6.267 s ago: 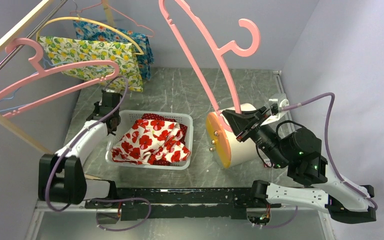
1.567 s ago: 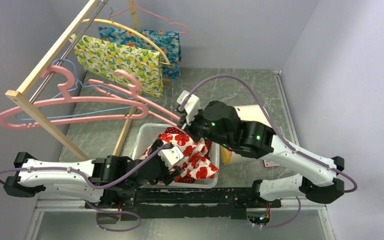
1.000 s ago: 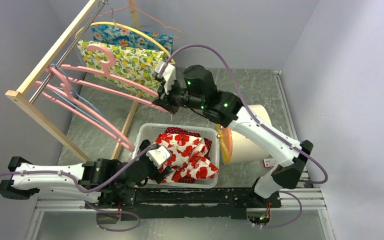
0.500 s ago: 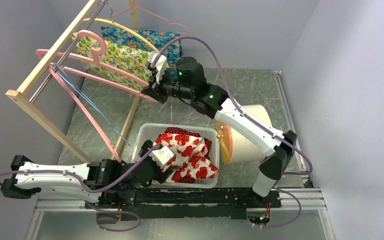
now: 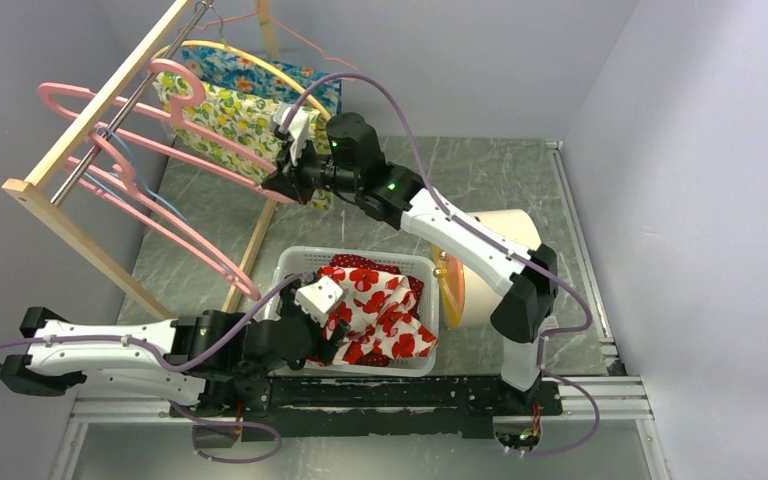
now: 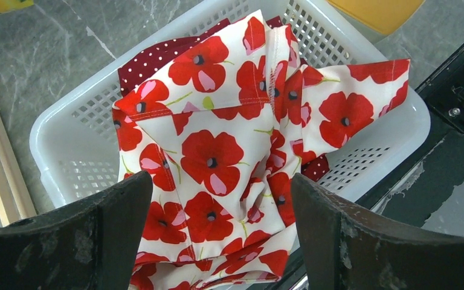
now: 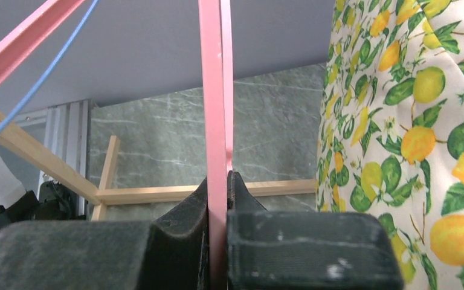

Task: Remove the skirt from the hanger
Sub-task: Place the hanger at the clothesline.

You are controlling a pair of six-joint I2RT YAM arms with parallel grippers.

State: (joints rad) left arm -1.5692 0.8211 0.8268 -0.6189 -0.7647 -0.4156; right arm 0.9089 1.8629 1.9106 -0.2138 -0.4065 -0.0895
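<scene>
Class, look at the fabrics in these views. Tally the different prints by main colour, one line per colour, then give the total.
Red: 2, the poppy print and the dark polka-dot print, both in the basket
Yellow: 1, the lemon print, hanging
Blue: 1, the floral print, hanging behind it
Total: 4

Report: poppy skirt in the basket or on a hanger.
In the basket. The poppy skirt lies crumpled inside the white basket, no hanger on it; the pink hanger pinched by the right gripper is bare.
</scene>
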